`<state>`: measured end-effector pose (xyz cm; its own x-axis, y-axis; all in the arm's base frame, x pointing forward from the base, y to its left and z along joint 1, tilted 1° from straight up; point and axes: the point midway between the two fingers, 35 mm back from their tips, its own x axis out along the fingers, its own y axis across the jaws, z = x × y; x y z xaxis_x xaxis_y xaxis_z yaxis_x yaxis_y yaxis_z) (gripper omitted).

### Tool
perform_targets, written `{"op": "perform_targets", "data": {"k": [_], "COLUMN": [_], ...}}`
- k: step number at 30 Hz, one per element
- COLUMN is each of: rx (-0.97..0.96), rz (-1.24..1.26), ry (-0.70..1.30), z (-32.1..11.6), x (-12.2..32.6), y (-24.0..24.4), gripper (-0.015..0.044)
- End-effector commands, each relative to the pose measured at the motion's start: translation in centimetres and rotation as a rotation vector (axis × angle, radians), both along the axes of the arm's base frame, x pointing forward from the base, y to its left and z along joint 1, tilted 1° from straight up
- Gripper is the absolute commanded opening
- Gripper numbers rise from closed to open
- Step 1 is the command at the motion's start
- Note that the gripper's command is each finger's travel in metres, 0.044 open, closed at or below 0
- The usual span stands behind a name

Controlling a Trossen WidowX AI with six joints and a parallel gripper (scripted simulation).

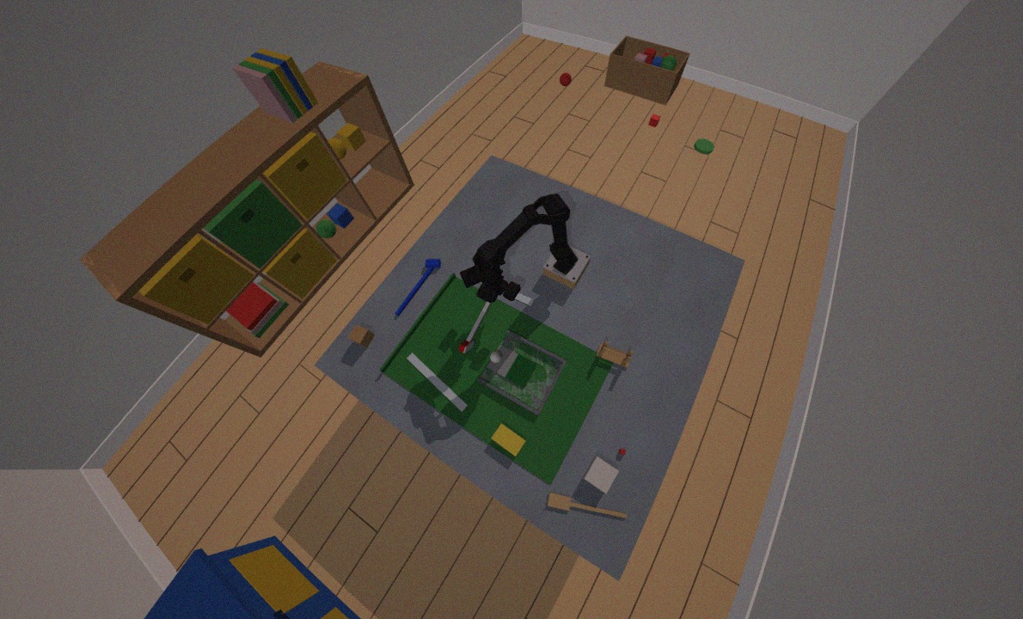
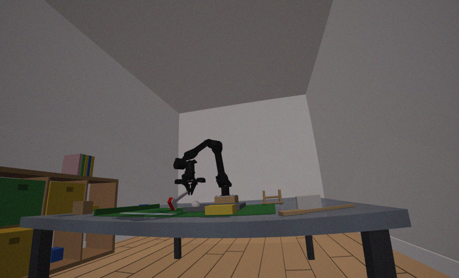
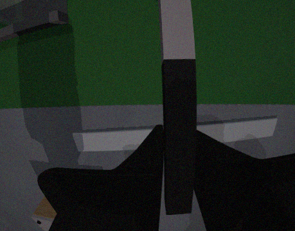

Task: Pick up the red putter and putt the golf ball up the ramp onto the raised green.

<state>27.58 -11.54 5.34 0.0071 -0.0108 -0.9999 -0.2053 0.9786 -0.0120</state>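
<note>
My gripper (image 1: 490, 298) (image 2: 190, 192) (image 3: 170, 129) is shut on the black grip of the red putter, held above the green mat (image 1: 437, 323). The putter's grey shaft (image 1: 477, 324) (image 2: 182, 197) (image 3: 177, 29) slants down to its red and white head (image 1: 463, 346) (image 2: 171, 204), low over the mat. The white golf ball (image 1: 495, 357) (image 2: 195, 204) is at the ramp's entry side, a short gap from the head. Whether it touches the ramp is unclear. The raised green (image 1: 521, 372) lies beyond, inside grey walls. The wrist view shows neither ball nor putter head.
White bars (image 1: 437, 383) (image 3: 112, 141) flank the mat. A yellow block (image 1: 508, 438) (image 2: 220, 209) sits at its front edge. A blue mallet (image 1: 415, 288), brown block (image 1: 361, 335), small wooden rack (image 1: 614, 354), white block (image 1: 601, 474) and wooden mallet (image 1: 585, 508) lie around it.
</note>
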Motion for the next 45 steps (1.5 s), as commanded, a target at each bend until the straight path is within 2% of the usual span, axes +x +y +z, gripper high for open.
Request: {"op": "perform_targets", "data": {"k": [1,11,45], "rx": [-0.001,-0.001,-0.003], "rz": [-0.004,-0.004,0.000], "ry": [-0.009,-0.009,-0.008], "z": [1.2,5.9,5.2], "x": [0.0,-0.2,0.0], "y": [0.3,0.4,0.3], "gripper": [0.0000,0.0000,0.0000]}}
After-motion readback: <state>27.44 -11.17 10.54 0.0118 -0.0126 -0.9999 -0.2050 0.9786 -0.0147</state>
